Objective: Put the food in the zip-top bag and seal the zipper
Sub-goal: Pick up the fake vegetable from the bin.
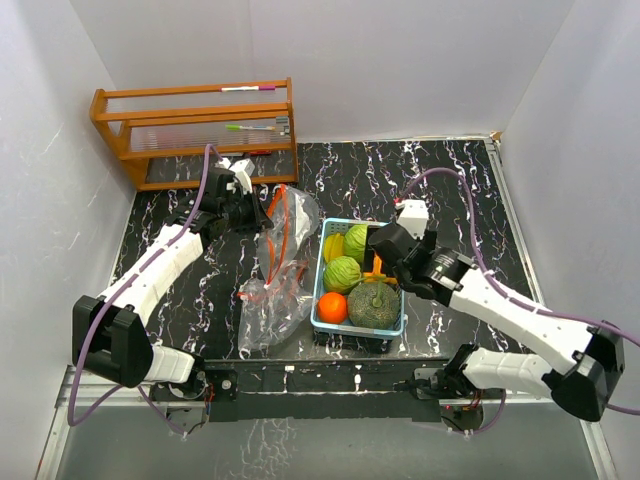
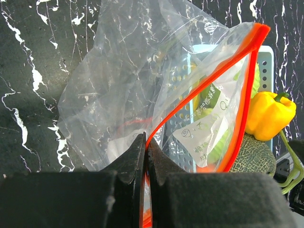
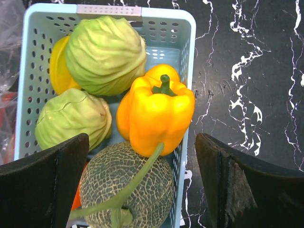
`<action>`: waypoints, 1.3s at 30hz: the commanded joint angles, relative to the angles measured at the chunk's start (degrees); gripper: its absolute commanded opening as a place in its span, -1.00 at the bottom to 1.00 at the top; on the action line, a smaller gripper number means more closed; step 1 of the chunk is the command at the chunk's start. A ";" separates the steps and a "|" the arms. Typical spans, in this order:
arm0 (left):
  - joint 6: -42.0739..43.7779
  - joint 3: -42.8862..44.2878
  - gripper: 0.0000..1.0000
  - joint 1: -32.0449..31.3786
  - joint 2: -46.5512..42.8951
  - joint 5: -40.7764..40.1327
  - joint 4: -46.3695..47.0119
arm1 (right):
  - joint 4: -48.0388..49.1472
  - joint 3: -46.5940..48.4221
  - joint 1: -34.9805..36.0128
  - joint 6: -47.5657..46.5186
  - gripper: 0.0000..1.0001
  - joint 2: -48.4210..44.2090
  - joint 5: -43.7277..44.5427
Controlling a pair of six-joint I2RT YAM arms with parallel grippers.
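Observation:
A clear zip-top bag (image 1: 278, 262) with an orange zipper lies left of the light-blue basket (image 1: 398, 330). My left gripper (image 1: 262, 212) is shut on the bag's orange zipper rim (image 2: 156, 128) and holds the mouth open. The basket holds two green cabbage balls (image 3: 105, 53) (image 3: 71, 118), a netted melon (image 3: 126, 190), a yellow-orange pepper (image 3: 156, 111), an orange (image 1: 333, 307) and a yellow piece (image 3: 58, 66). My right gripper (image 3: 142, 185) is open over the basket's right side, above the pepper and melon, holding nothing.
A wooden rack (image 1: 195, 125) with pens stands at the back left. White walls close in the marble-pattern table (image 1: 450, 190) on three sides. The basket's right wall (image 3: 187, 90) sits between my right fingers.

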 commanded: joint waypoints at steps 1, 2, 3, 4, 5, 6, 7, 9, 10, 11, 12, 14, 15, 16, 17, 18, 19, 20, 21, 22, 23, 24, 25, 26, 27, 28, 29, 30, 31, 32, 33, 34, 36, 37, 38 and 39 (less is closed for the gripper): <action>-0.27 -0.53 -1.00 0.26 -1.59 2.02 0.85 | 1.68 1.38 -2.33 3.28 0.97 3.20 2.01; -0.27 -0.63 -1.00 0.26 -1.70 2.05 0.92 | 2.67 0.74 -4.08 2.97 0.97 3.99 0.65; -0.27 -0.72 -1.00 0.26 -1.79 2.07 0.96 | 3.71 0.14 -5.44 2.44 0.97 4.62 -1.01; -0.27 -0.81 -1.00 0.26 -1.88 2.03 0.97 | 4.80 -0.35 -6.64 2.12 0.97 5.06 -2.15; -0.19 -0.82 -1.00 0.24 -1.90 2.02 0.97 | 5.72 -0.95 -7.24 2.07 0.97 5.43 -2.66; -0.18 -0.79 -1.00 0.26 -1.90 2.02 0.97 | 6.64 -1.54 -7.63 2.04 0.97 5.56 -2.80; -0.05 -0.82 -1.00 0.25 -1.89 2.02 0.91 | 7.55 -2.01 -7.91 1.94 0.97 5.48 -2.98; 0.07 -0.74 -1.00 0.24 -1.84 1.99 0.79 | 9.32 -2.80 -8.56 1.23 0.97 5.44 -3.65; 0.08 -0.66 -1.00 0.25 -1.82 1.98 0.70 | 10.21 -3.14 -8.82 0.81 0.97 5.38 -4.48; 0.13 -0.65 -1.00 0.26 -1.82 1.92 0.70 | 10.82 -3.41 -9.18 0.42 0.96 5.60 -5.22; 0.10 -0.60 -1.00 0.22 -1.82 1.90 0.70 | 11.24 -3.49 -9.45 0.03 0.96 5.85 -5.91; 0.09 -0.55 -1.00 0.26 -1.73 1.98 0.70 | 12.25 -3.87 -9.57 -0.59 0.95 6.15 -7.27; 0.08 -0.56 -1.00 0.26 -1.68 1.99 0.78 | 12.93 -4.06 -9.60 -0.86 0.94 6.40 -7.78; 0.02 -0.56 -1.00 0.24 -1.68 1.99 0.79 | 13.32 -4.28 -9.55 -1.03 0.93 6.58 -8.13; 0.00 -0.56 -1.00 0.21 -1.64 1.99 0.79 | 13.41 -4.45 -9.62 -1.04 0.93 6.82 -8.22; 0.00 -0.56 -1.00 0.25 -1.64 1.99 0.72 | 13.40 -4.58 -9.55 -0.97 0.91 6.98 -8.18; 0.00 -0.56 -1.00 0.26 -1.71 1.99 0.71 | 13.43 -4.79 -9.58 -0.95 0.91 7.20 -8.11; 0.05 -0.60 -1.00 0.25 -1.73 1.94 0.70 | 13.44 -5.00 -9.68 -0.95 0.90 7.27 -8.09; 0.07 -0.64 -1.00 0.26 -1.73 1.97 0.70 | 13.41 -5.30 -9.67 -0.97 0.90 7.30 -7.89; 0.07 -0.65 -1.00 0.26 -1.75 1.98 0.80 | 13.44 -5.49 -9.67 -0.99 0.89 7.37 -7.77; 0.02 -0.65 -1.00 0.26 -1.78 1.99 0.78 | 13.40 -5.62 -9.67 -0.99 0.89 7.49 -7.70; 0.00 -0.67 -1.00 0.25 -1.75 1.99 0.77 | 13.42 -5.72 -9.75 -1.11 0.89 7.65 -7.58; 0.02 -0.73 -1.00 0.26 -1.73 1.94 0.79 | 13.42 -5.80 -9.79 -1.20 0.89 7.78 -7.45; 0.11 -0.67 -1.00 0.26 -1.73 1.96 0.77 | 13.44 -5.94 -9.83 -1.25 0.89 7.98 -7.29; 0.08 -0.65 -1.00 0.24 -1.73 1.98 0.68 | 13.40 -6.00 -9.81 -1.29 0.89 8.18 -7.26; 0.10 -0.65 -1.00 0.26 -1.80 1.99 0.70 | 13.45 -6.00 -9.90 -1.30 0.88 8.39 -7.21; 0.09 -0.76 -1.00 0.26 -1.88 1.97 0.70 | 13.40 -6.00 -9.89 -1.32 0.86 8.57 -7.21; 0.08 -0.69 -1.00 0.19 -1.98 1.94 0.70 | 13.55 -6.00 -9.96 -1.46 0.84 8.71 -7.13; 0.08 -0.73 -1.00 0.25 -1.98 1.86 0.63 | 13.71 -5.96 -9.92 -1.59 0.79 8.91 -7.12; 0.08 -0.73 -1.00 0.26 -2.07 1.85 0.62 | 13.88 -5.86 -9.97 -1.71 0.77 9.19 -6.78; 0.16 -0.74 -1.00 0.26 -2.08 1.89 0.59 | 13.92 -5.71 -9.95 -1.87 0.74 9.40 -6.60; 0.14 -0.78 -1.00 0.25 -2.15 1.90 0.53 | 13.92 -5.55 -9.91 -2.09 0.69 9.59 -6.28; 0.08 -0.86 -1.00 0.26 -2.25 1.90 0.61 | 13.93 -5.21 -9.89 -2.57 0.56 10.15 -5.70; 0.08 -0.90 -1.00 0.27 -2.25 1.90 0.61 | 13.86 -5.04 -9.91 -2.69 0.47 10.38 -5.57; 0.08 -0.91 -1.00 0.25 -2.26 1.90 0.66 | 13.79 -4.88 -9.97 -2.81 0.33 10.60 -5.50; 0.08 -0.91 -1.00 0.22 -2.21 1.90 0.66 | 13.66 -4.60 -9.91 -2.87 0.17 10.67 -5.47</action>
